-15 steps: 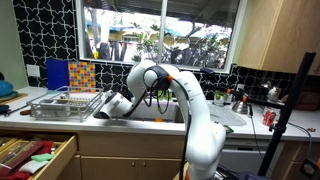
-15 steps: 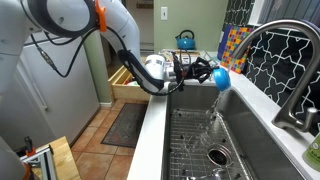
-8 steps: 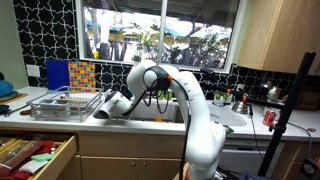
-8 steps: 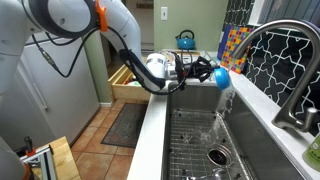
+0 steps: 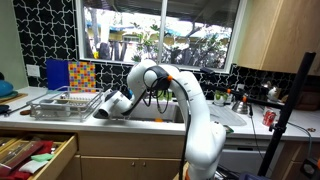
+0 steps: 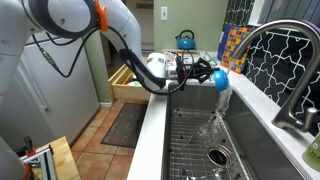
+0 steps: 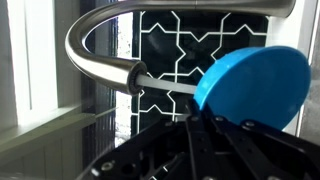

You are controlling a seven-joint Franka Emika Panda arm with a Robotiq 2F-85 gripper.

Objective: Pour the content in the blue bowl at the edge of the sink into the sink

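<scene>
The blue bowl (image 6: 220, 77) is held tipped on its side over the far end of the sink (image 6: 190, 140). My gripper (image 6: 205, 73) is shut on its rim. A thin stream falls from the bowl toward the sink's bottom grid (image 6: 200, 150). In the wrist view the blue bowl (image 7: 255, 85) fills the upper right, pinched between my dark fingers (image 7: 200, 135). In an exterior view my arm (image 5: 165, 85) bends down over the sink area and the bowl is hidden behind the gripper (image 5: 105, 108).
A curved steel faucet (image 6: 275, 60) stands at the sink's right side and shows in the wrist view (image 7: 100, 55). A wire dish rack (image 5: 65, 103) sits on the counter. An open drawer (image 5: 35, 153) juts out below. A kettle (image 6: 185, 41) stands behind.
The bowl has shifted slightly while held tipped; the stream into the sink continues. The arm has hardly moved.
</scene>
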